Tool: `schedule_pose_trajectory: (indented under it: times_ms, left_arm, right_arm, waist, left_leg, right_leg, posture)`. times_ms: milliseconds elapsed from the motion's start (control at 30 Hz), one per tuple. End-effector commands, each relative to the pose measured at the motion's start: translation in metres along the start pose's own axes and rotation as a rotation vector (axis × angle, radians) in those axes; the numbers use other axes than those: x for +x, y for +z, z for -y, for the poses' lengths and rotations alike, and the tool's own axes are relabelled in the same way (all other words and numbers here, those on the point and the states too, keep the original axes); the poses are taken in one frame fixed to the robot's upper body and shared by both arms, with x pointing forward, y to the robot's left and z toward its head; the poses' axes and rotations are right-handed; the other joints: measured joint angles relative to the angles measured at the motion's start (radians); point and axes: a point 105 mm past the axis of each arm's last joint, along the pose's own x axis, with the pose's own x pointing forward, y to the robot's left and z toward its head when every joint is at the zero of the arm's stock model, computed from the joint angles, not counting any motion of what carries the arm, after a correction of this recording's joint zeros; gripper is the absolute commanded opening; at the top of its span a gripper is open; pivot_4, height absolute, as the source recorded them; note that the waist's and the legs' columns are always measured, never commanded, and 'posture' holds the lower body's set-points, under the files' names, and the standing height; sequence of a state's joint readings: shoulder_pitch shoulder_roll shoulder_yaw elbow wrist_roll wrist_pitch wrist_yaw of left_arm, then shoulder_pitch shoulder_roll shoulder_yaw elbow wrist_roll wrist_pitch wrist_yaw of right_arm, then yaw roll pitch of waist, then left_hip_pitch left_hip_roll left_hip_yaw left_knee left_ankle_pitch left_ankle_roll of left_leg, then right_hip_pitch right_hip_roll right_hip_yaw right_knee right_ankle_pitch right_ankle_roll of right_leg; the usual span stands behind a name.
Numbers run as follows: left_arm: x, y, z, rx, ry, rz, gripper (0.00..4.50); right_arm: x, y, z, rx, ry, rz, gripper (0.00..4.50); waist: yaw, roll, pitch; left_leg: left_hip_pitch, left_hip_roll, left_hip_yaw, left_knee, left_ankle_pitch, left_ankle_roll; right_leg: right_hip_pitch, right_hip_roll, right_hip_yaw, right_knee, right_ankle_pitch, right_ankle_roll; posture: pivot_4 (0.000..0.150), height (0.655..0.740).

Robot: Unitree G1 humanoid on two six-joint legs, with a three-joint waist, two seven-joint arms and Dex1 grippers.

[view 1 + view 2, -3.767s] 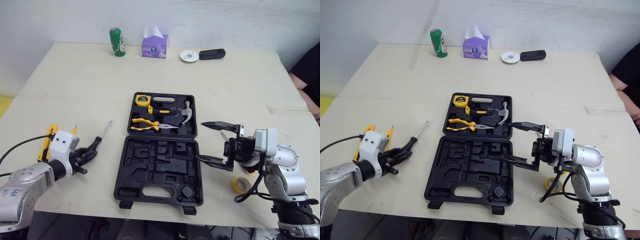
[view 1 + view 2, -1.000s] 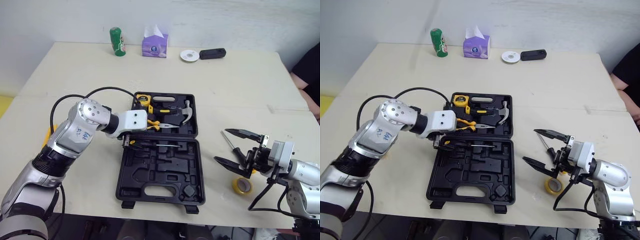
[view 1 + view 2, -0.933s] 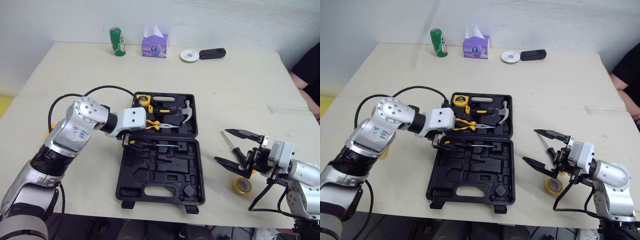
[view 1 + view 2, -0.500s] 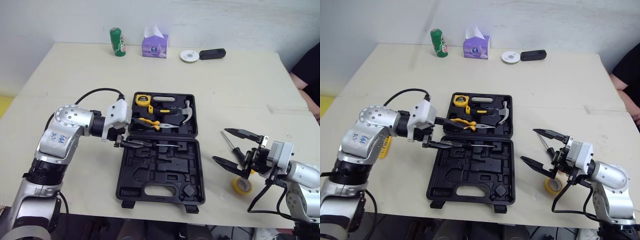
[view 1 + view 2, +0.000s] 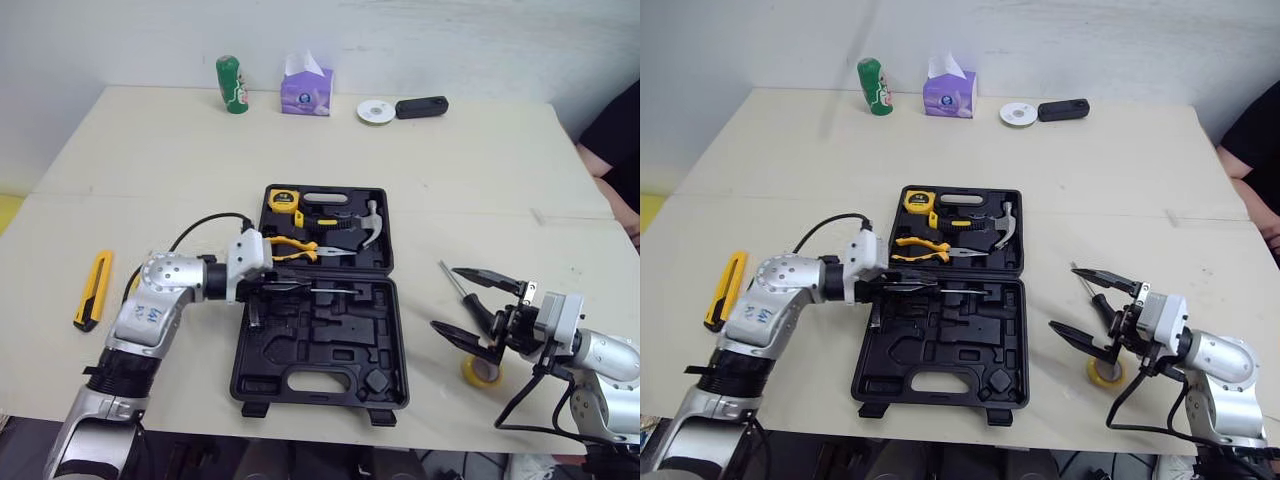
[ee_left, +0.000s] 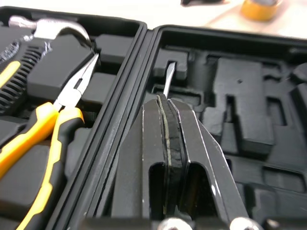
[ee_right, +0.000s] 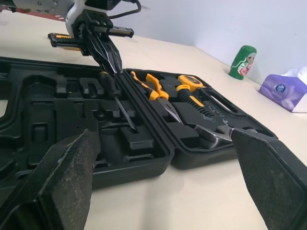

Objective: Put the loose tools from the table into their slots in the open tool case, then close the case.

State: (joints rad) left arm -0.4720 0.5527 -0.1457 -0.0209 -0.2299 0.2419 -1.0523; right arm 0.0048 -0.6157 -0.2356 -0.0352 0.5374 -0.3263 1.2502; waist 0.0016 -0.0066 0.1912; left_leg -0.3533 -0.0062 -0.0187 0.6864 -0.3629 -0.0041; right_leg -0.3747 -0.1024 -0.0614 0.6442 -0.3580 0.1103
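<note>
utility knife (image 5: 92, 290): on the table (image 5: 150, 180) near its left edge, well apart from the case.
left gripper (image 6: 165, 100): fingers pressed flat together with nothing between them, tips over the screwdriver's handle.
screwdriver (image 7: 117, 98): lies in the case's near half, along the hinge.
tool case (image 5: 318, 399): open flat, mid-table, free room on both sides (hammer (image 5: 371, 226), pliers (image 5: 292, 248) and tape measure (image 5: 282, 199) fill the far half).
right gripper (image 5: 442, 298): spread wide, empty, near the front edge; second screwdriver (image 5: 452, 280) and tape roll (image 5: 481, 371) lie just beside it.
</note>
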Motion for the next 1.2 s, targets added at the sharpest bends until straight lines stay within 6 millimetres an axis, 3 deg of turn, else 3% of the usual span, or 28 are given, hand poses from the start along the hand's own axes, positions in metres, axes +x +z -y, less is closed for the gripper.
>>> schedule_pose_trajectory:
  times_ms: [33,367,567,667,867,1100,1200]
  left_arm:
    - [0.003,-0.003,-0.004,0.044,0.036,-0.035,0.04]
    - [0.002,-0.02,-0.002,-0.015,0.035,-0.121,0.04]
    - [0.002,-0.05,0.002,-0.109,0.058,-0.299,0.04]
    - [-0.001,-0.067,0.007,-0.01,0.033,-0.426,0.04]
    - [0.013,-0.088,0.016,-0.174,0.033,-0.483,0.04]
    - [0.015,-0.104,0.024,-0.232,0.016,-0.525,0.04]
    - [0.018,-0.091,0.024,-0.218,-0.001,-0.428,0.04]
  right_arm:
    - [0.0,0.006,-0.001,-0.023,0.006,0.027,4.5]
    - [0.011,0.016,-0.001,-0.035,0.021,0.038,4.5]
    - [0.013,0.017,0.0,-0.034,0.018,0.039,4.5]
    - [0.013,0.017,0.001,-0.035,0.017,0.038,4.5]
    - [0.01,0.008,0.0,-0.025,0.007,0.038,4.5]
    - [0.003,-0.002,-0.003,-0.025,-0.004,0.036,4.5]
    - [0.001,-0.005,-0.005,-0.027,-0.008,0.032,4.5]
  waist:
    - [0.0,0.0,0.0]
    - [0.0,0.0,0.0]
    - [0.001,0.002,-0.002]
    - [0.001,0.005,-0.009]
    - [-0.001,0.012,-0.015]
    - [-0.002,0.017,-0.024]
    - [-0.002,0.019,-0.027]
  left_leg:
    - [0.0,0.0,0.0,0.0,0.0,0.0]
    - [0.001,0.0,0.0,0.0,0.0,0.0]
    - [0.002,0.0,0.0,0.0,0.0,0.0]
    - [0.004,0.0,0.0,0.0,0.0,0.0]
    - [0.036,0.001,0.0,-0.01,-0.002,0.0]
    - [0.05,0.001,0.0,-0.02,-0.003,-0.001]
    - [0.051,0.001,0.001,-0.02,-0.003,-0.001]
  right_leg:
    - [0.0,0.0,0.0,0.0,0.0,0.0]
    - [0.0,0.0,0.0,0.001,0.0,0.0]
    - [0.002,0.0,0.0,0.001,0.0,0.0]
    - [0.004,0.0,0.001,0.0,0.0,0.0]
    - [0.04,-0.002,0.001,-0.017,0.0,0.0]
    - [0.055,-0.006,0.002,-0.025,0.0,0.0]
    - [0.055,-0.006,0.002,-0.025,0.0,0.0]
  posture:
    - [0.15,0.74]
    - [0.15,0.74]
    - [0.15,0.74]
    - [0.15,0.74]
    - [0.15,0.74]
    - [0.15,0.74]
    - [0.15,0.74]
